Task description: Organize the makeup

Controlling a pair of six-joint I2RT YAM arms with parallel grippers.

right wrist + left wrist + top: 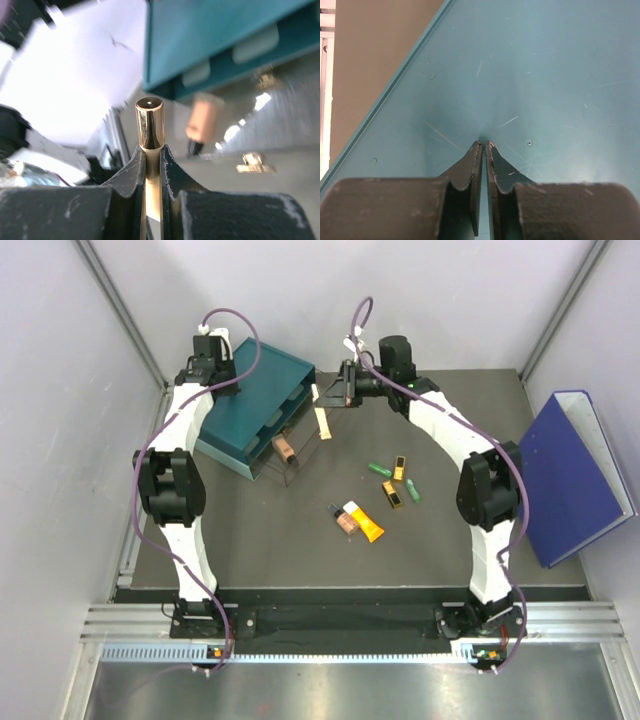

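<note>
My right gripper (333, 400) (152, 148) is shut on a slim gold-capped makeup stick (150, 122) (322, 424), held in the air just right of the teal drawer box (255, 405) (215, 35). A clear drawer (290, 462) stands pulled out of the box with a tan bottle (285, 448) (204, 117) in it. More makeup lies mid-table: two green tubes (380, 469) (413, 490), two gold-and-black sticks (399, 468) (391, 494), an orange tube (367, 522), a peach bottle (347, 518). My left gripper (215, 368) (484, 143) is shut, tips on the box's teal top (545, 75).
A big blue binder (575, 475) leans at the right edge of the table. The grey walls of the enclosure close in the back and both sides. The arms' bases sit on the rail at the near edge.
</note>
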